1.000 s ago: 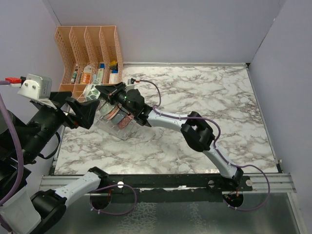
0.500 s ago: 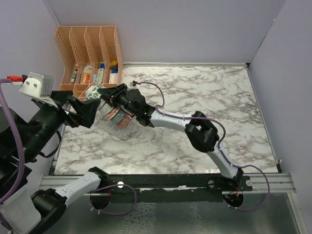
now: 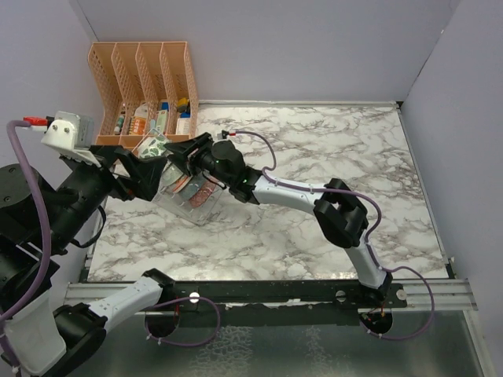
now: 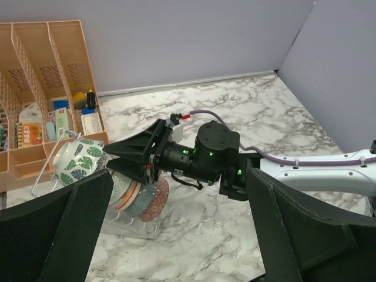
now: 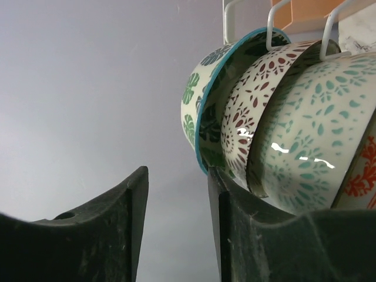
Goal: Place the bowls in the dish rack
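**Item:** dish rack [image 3: 192,210], clear, in the far-left corner of the worktop [image 3: 330,157], just in front of the orange organizer [image 3: 141,71].

**Contents:** bowls standing on edge in the slots. The leaf-print bowl [image 5: 194,100] is at the end nearest the left edge, then the lattice bowl [image 5: 249,100], the pale green bowl [image 5: 317,135] and the orange-red bowl [image 5: 361,176].

**My right pincer** [image 5: 176,182]**:** released, with nothing between the fingers and one finger just beside the leaf-print rim.

**My left pincer** [image 3: 145,174]**:** released and spread wide, near the left edge.

**Handling note:** I judge the leaf-print bowl to be barely seated and tilted. I would back out straight toward the right edge with the fingers spread, so no pad catches its rim.
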Tool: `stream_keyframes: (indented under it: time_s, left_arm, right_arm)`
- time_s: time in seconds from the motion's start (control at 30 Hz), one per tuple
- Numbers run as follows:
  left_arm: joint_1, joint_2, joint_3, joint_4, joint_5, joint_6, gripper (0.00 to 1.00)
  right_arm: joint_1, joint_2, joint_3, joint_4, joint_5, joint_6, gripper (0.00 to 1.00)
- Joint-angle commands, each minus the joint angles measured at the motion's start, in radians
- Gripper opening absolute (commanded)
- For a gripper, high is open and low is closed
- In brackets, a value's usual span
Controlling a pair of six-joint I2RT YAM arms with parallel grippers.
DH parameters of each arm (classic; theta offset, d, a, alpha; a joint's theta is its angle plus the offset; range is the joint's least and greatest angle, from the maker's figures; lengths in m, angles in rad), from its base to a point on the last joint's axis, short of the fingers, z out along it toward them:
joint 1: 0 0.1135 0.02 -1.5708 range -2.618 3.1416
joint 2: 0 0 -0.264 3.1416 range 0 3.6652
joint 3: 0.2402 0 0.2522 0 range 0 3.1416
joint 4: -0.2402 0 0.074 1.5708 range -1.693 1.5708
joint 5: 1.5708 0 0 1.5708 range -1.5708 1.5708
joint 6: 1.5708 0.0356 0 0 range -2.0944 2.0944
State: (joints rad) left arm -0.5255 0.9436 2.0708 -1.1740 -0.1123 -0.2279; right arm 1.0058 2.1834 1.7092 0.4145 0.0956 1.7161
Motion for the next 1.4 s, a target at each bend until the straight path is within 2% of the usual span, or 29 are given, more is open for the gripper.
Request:
stream_keyframes:
  time_s: [0.0,0.1,0.27,0.43,0.63,0.73,0.77,0.93,1.13,1.23,1.37]
  left_arm:
    - [-0.006,-0.001,-0.018,0.040,-0.028,-0.033,0.99]
    - [-0.008,0.011,-0.011,0.032,-0.032,-0.049,0.99]
    - [-0.018,0.085,0.032,-0.082,-0.088,-0.118,0.99]
    - [-0.018,0.100,-0.015,-0.119,-0.223,-0.244,0.99]
    - [-0.019,0.129,-0.062,-0.204,-0.530,-0.440,0.99]
    - [-0.020,0.150,-0.093,-0.220,-0.568,-0.508,0.99]
    - [-0.020,0.163,-0.099,-0.235,-0.580,-0.530,0.99]
    - [-0.019,0.218,-0.129,-0.240,-0.605,-0.584,0.99]
    - [-0.019,0.271,-0.121,-0.221,-0.640,-0.597,0.99]
    - [-0.019,0.286,-0.130,-0.212,-0.662,-0.603,0.99]
    - [-0.019,0.283,-0.178,-0.149,-0.666,-0.563,0.99]
  right_arm:
    - [-0.010,-0.067,-0.029,-0.035,-0.051,-0.008,0.46]
    - [-0.011,-0.110,-0.056,-0.058,-0.051,-0.039,0.47]
    - [-0.010,-0.221,-0.112,-0.171,-0.058,-0.154,0.50]
    - [-0.014,-0.371,-0.201,-0.345,-0.039,-0.289,0.57]
    - [-0.037,-0.535,-0.258,-0.665,0.017,-0.487,0.81]
    - [-0.039,-0.626,-0.282,-0.826,0.114,-0.573,0.98]
    - [-0.040,-0.656,-0.286,-0.870,0.148,-0.595,1.00]
    - [-0.046,-0.756,-0.285,-1.060,0.283,-0.745,1.00]
    - [-0.045,-0.796,-0.276,-1.288,0.452,-0.882,1.00]
    - [-0.047,-0.837,-0.315,-1.318,0.505,-0.926,1.00]
    - [-0.056,-0.904,-0.376,-1.269,0.513,-1.014,1.00]
